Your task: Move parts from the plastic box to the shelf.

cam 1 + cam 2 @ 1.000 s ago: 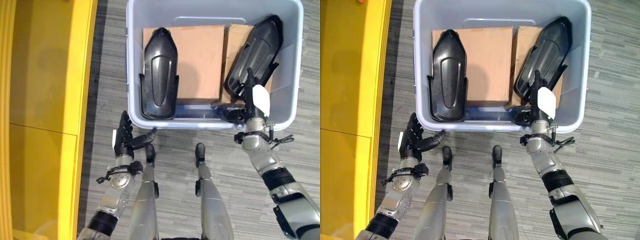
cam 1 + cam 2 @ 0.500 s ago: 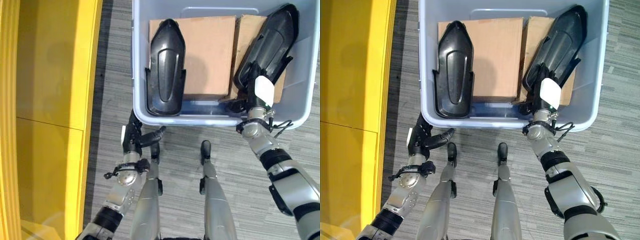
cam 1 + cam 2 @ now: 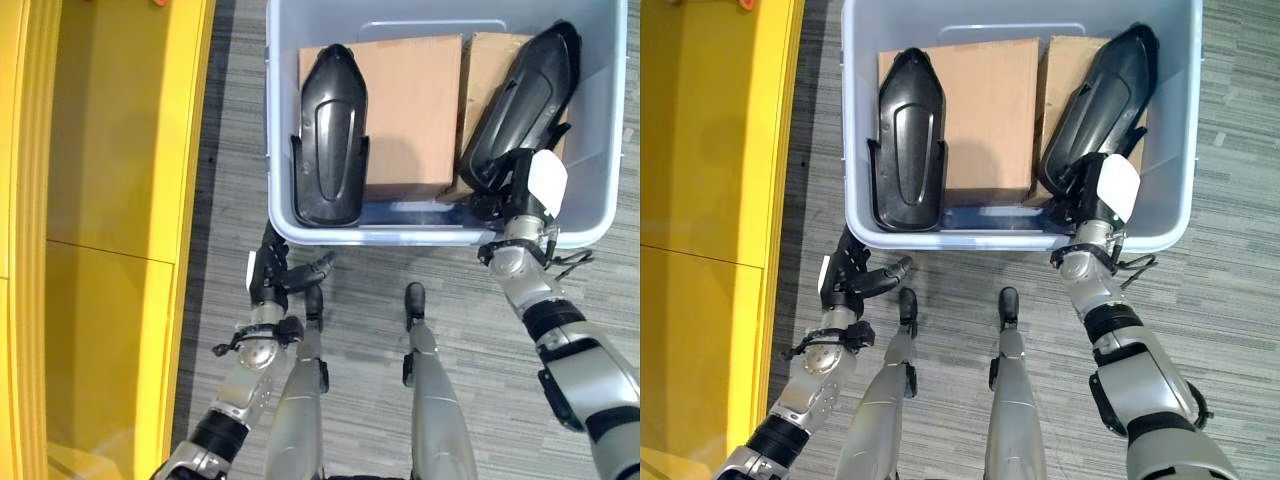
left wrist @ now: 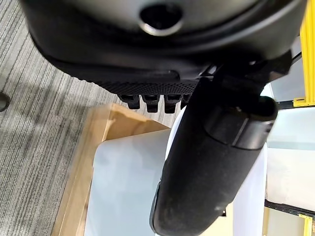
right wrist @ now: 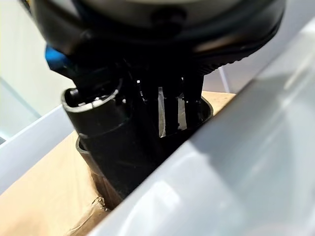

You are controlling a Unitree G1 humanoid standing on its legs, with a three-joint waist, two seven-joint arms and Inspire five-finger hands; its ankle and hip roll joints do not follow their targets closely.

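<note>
A grey-blue plastic box point(image 3: 420, 238) stands on the floor ahead of me. Inside it, two long black moulded parts lie on cardboard: one on the left point(image 3: 330, 135), one tilted on the right point(image 3: 520, 100). My right hand point(image 3: 520, 200) reaches over the box's near wall to the lower end of the right part; in the right wrist view the hand point(image 5: 147, 29) sits against that dark part point(image 5: 123, 162) just past the wall point(image 5: 236, 147). Outside the box, below its near left corner, my left hand point(image 3: 270, 275) is open and holds nothing.
The yellow shelf point(image 3: 100, 200) runs along my left side, with a strip of grey striped floor point(image 3: 225, 200) between it and the box. Two flat cardboard boxes point(image 3: 415, 110) line the box's bottom under the parts.
The camera has shifted. My right hand has moved a little down, onto the right part's lower end. The left hand keeps its place by the corner.
</note>
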